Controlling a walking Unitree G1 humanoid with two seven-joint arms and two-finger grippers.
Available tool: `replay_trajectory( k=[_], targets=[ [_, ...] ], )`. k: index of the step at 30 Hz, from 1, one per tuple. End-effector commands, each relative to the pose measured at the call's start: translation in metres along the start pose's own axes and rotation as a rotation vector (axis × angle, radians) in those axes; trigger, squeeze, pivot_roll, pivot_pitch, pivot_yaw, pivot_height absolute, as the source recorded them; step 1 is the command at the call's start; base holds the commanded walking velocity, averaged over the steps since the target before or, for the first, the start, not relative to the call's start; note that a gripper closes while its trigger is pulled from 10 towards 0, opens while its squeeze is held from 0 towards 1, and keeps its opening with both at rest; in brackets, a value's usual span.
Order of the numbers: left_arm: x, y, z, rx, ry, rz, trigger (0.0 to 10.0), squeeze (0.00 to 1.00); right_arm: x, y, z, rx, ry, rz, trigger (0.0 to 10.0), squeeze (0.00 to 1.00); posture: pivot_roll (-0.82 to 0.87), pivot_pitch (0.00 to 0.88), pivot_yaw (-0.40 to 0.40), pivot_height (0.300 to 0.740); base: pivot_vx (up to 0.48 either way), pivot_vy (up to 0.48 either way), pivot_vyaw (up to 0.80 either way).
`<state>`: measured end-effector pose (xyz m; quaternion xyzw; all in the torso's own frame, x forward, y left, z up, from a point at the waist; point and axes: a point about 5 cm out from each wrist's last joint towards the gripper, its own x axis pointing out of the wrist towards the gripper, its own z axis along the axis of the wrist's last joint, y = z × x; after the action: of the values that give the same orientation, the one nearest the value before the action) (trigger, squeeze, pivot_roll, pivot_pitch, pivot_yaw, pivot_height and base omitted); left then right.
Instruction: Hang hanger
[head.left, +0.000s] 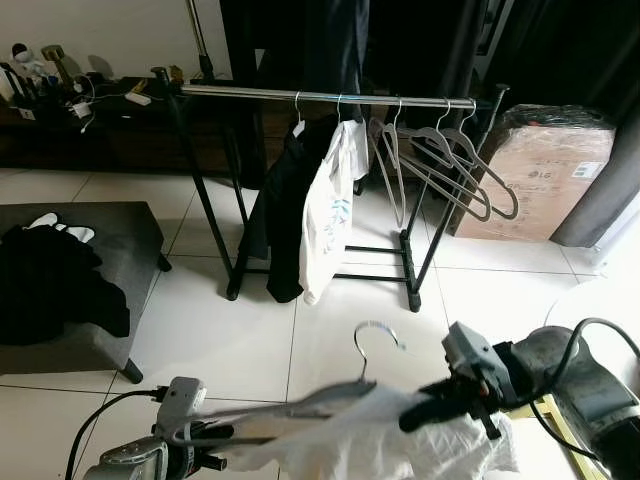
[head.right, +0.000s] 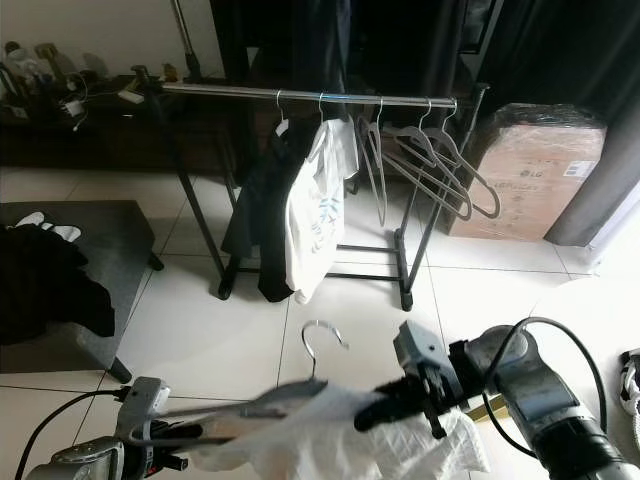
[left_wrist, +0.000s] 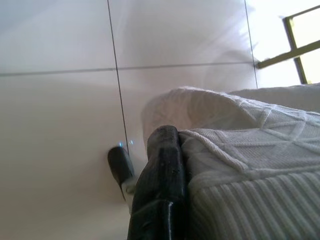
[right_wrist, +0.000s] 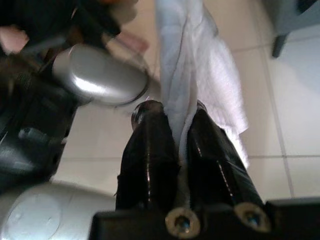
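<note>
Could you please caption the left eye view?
Both grippers hold a white garment that is only partly on a hanger.

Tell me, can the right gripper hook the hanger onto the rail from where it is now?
Probably not yet. The right gripper is shut on the white garment low down, with open floor between it and the rail. Nothing blocks the way; free rail lies left of the hung clothes, so the robot likely must step closer.

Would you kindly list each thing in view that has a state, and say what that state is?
Hanger: off the rail, partly inside the white garment, hook up.
White garment: only partly on the hanger, pinched at both sides.
Left gripper: shut on the white garment.
Right gripper: shut on the white garment.
Rail: holds clothes and hangers.
White shirt: hanging on the rail.
Empty hangers: hanging, bunched at the rail's right end.
</note>
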<state>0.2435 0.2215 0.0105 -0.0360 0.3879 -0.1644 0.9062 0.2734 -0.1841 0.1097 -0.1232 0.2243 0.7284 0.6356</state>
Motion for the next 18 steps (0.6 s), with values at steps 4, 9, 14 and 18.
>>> replay_trajectory(
  k=[4, 9, 14, 18],
  targets=[
    [-0.017, 0.032, -0.02, 0.003, 0.103, 0.147, 0.0, 0.0, -0.025, 0.008, -0.028, -0.017, 0.258, -0.01, 0.0, 0.0, 0.07, 0.189, -0.024, 0.74, 0.0, 0.0, 0.0],
    [-0.016, 0.032, -0.019, 0.006, 0.104, 0.151, 0.0, 0.0, -0.027, 0.007, -0.041, -0.046, 0.418, -0.042, 0.0, 0.0, 0.07, 0.188, -0.022, 0.74, 0.0, 0.0, 0.0],
    [-0.016, 0.032, -0.019, 0.012, 0.106, 0.156, 0.0, 0.0, -0.027, 0.0, -0.05, -0.095, 0.505, -0.121, 0.0, 0.0, 0.07, 0.187, -0.019, 0.74, 0.0, 0.0, 0.0],
    [-0.017, 0.034, -0.019, 0.048, 0.12, 0.16, 0.0, 0.0, -0.018, -0.008, -0.034, -0.091, 0.294, -0.202, 0.0, 0.0, 0.07, 0.185, -0.018, 0.74, 0.0, 0.0, 0.0]
  ],
)
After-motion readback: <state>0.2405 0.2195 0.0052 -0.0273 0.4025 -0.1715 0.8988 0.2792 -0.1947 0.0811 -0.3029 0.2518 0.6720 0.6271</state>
